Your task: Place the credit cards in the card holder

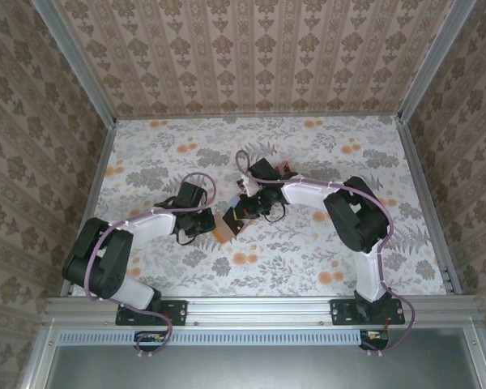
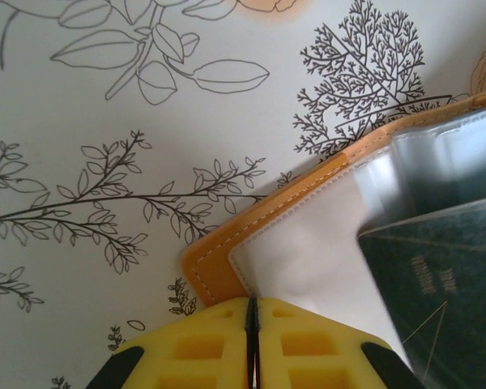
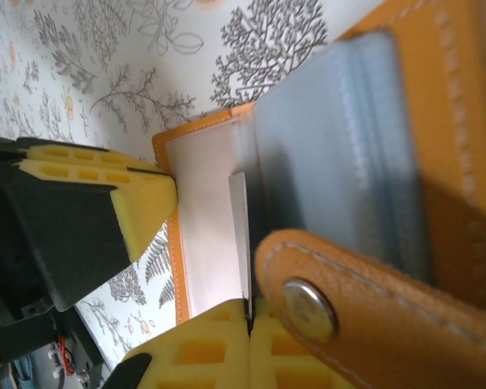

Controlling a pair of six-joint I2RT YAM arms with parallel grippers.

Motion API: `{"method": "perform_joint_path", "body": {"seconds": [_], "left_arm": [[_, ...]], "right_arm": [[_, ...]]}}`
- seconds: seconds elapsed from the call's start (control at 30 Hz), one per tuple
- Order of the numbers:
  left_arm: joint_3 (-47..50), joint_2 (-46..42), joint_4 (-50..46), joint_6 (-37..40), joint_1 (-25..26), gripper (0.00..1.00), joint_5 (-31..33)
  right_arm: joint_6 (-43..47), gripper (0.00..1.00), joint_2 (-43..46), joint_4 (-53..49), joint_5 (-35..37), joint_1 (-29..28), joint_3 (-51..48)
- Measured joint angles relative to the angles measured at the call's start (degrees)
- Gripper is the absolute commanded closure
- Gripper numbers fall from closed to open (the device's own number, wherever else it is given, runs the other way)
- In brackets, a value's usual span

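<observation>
Inward, the left arm [image 1: 146,223] and right arm [image 1: 316,193] are bent over the middle of the table [image 1: 308,267], where the orange holder [image 2: 267,215] lies open. Its corner is pinched by the closed left jaws; a white-edged card [image 3: 239,235] is clamped in the closed right jaws.

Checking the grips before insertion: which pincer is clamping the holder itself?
The left pincer: it is shut on the holder at its orange-edged corner. The right pincer is shut on a thin card instead, seen edge-on over the open holder.
</observation>
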State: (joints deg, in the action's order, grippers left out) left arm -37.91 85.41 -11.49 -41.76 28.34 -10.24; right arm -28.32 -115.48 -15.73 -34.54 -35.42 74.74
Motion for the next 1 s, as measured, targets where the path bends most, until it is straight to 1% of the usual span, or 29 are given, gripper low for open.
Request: {"method": "perform_joint_path", "body": {"seconds": [0.27, 0.63, 1.0], "left_arm": [[-1.01, 1.62, 1.36, 0.57, -0.79, 0.9, -0.87], [-1.25, 1.99, 1.62, 1.51, -1.11, 0.9, -1.36], [-1.29, 2.25, 1.7, 1.53, -1.44, 0.9, -1.97]], "right_arm": [[0.04, 0.98, 0.42, -0.07, -0.68, 3.32, 0.07], [0.87, 0.97, -0.42, -0.02, -0.74, 3.43, 0.72], [1.05, 0.97, -2.29, 1.05, -2.62, 3.34, 1.27]]}}
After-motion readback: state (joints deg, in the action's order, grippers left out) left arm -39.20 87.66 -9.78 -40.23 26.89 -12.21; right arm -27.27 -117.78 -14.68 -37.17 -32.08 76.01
